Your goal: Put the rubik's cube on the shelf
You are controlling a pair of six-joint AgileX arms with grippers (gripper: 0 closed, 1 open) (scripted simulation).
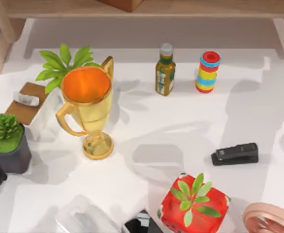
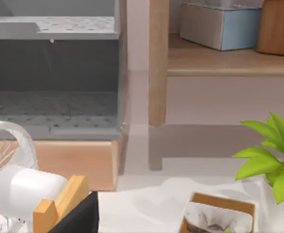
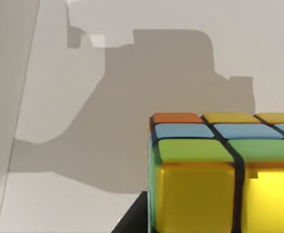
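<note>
Gold trophy [image 1: 91, 112] left of bottle [image 1: 165, 71] and striped cylinder [image 1: 208, 72] — stapler [image 1: 235, 154] nearer.

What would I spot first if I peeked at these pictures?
Likely the shiny gold trophy cup with an orange inside, standing left of the table's middle. Then the red cube-shaped planter with green leaves at the near edge, and the colourful rubik's cube, very close in the right wrist view.

The white table [image 1: 181, 131] carries a gold trophy [image 1: 88, 109], a dark bottle [image 1: 165, 73], a striped cylinder [image 1: 208, 72], a black stapler [image 1: 235, 154], a red planter [image 1: 193, 206] and a grey succulent pot [image 1: 8, 143]. The wooden shelf [image 1: 181, 8] spans the far edge.
</note>
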